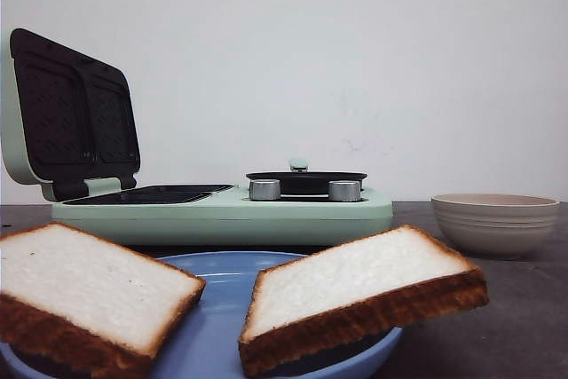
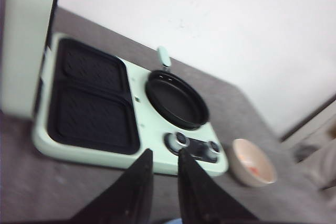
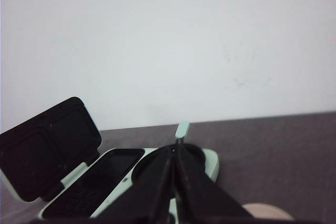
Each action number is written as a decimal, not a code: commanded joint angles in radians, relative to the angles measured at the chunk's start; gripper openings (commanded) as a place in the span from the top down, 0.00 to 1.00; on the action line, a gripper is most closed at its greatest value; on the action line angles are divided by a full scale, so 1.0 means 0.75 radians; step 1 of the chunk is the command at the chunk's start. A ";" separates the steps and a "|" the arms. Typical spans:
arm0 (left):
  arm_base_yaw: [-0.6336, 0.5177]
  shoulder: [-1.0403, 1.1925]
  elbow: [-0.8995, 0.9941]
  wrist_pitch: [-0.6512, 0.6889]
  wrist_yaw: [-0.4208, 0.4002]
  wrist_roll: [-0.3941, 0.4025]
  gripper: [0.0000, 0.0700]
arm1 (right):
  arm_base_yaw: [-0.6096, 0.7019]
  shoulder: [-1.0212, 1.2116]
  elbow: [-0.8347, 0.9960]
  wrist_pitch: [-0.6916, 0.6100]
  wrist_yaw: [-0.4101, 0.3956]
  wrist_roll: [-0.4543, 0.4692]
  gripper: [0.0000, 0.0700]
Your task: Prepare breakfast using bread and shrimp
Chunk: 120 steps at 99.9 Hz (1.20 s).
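Two thick slices of white bread with brown crusts lie on a blue plate (image 1: 222,308) at the near edge of the tabletop (image 1: 524,308), seen from the front. The left slice (image 1: 84,295) sits at about 8 o'clock in the front view, the right slice (image 1: 355,295) at about 5 o'clock, each tilted over the plate's rim. Behind them, toward 12 o'clock, stands a pale green breakfast maker (image 1: 222,210) with its lid (image 1: 67,113) raised, dark grill plates (image 2: 92,100) exposed, and a small black frying pan (image 2: 176,98) on its right half. A beige bowl (image 1: 493,219) stands at 3 o'clock; in the left wrist view a small pinkish-orange lump, probably the shrimp (image 2: 253,170), lies inside the bowl. Neither arm appears in the front view. The left end effector (image 2: 165,156) holds nothing, its fingers a narrow gap apart, aimed at the maker's control knobs (image 2: 191,145). The right end effector (image 3: 174,153) has its fingers closed together, empty, pointing toward the pan. The bread lies nearer the robot than where either end effector points, so each arm would likely draw back and down; the left arm seems better placed for the left slice, the right arm for the right slice and bowl.
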 commanded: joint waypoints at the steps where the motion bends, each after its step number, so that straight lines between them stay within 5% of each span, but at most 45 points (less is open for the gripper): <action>1: -0.023 0.016 0.089 -0.100 -0.068 0.260 0.98 | 0.010 -0.028 0.025 -0.005 0.014 -0.101 1.00; 13: -0.072 0.021 0.148 -0.248 -0.157 0.357 0.96 | 0.037 -0.109 0.030 -0.196 0.159 -0.223 1.00; 27: -0.109 0.027 0.147 -0.384 -0.191 0.359 0.96 | 0.077 -0.239 0.030 -0.562 0.469 -0.316 1.00; 33: -0.119 0.028 0.147 -0.420 -0.191 0.347 0.96 | 0.090 -0.311 0.030 -0.605 0.520 -0.313 1.00; 40: -0.128 0.030 0.147 -0.422 -0.185 0.338 0.91 | 0.102 -0.337 0.037 -0.578 0.459 -0.284 1.00; 53: -0.143 0.049 0.146 -0.352 -0.148 0.220 0.61 | 0.104 -0.305 0.047 -0.494 0.114 -0.078 1.00; 59: -0.148 0.066 0.146 -0.320 -0.111 0.206 0.60 | 0.104 -0.302 0.047 -0.422 0.045 -0.027 1.00; 82: -0.180 0.135 0.146 -0.344 -0.091 0.164 0.60 | 0.101 -0.302 0.050 -0.305 0.076 0.009 0.99; 86: -0.189 0.151 0.146 -0.366 -0.079 0.136 0.59 | 0.101 -0.302 0.050 -0.327 0.073 0.027 0.91; 99: -0.223 0.254 0.146 -0.505 -0.067 0.038 0.54 | 0.101 -0.294 0.050 -0.423 0.079 0.119 0.44; 107: -0.242 0.352 0.146 -0.600 -0.047 0.040 0.42 | 0.101 -0.293 0.050 -0.465 0.079 0.122 0.41; 120: -0.265 0.530 0.146 -0.629 0.025 0.040 0.41 | 0.101 -0.293 0.050 -0.474 0.077 0.122 0.41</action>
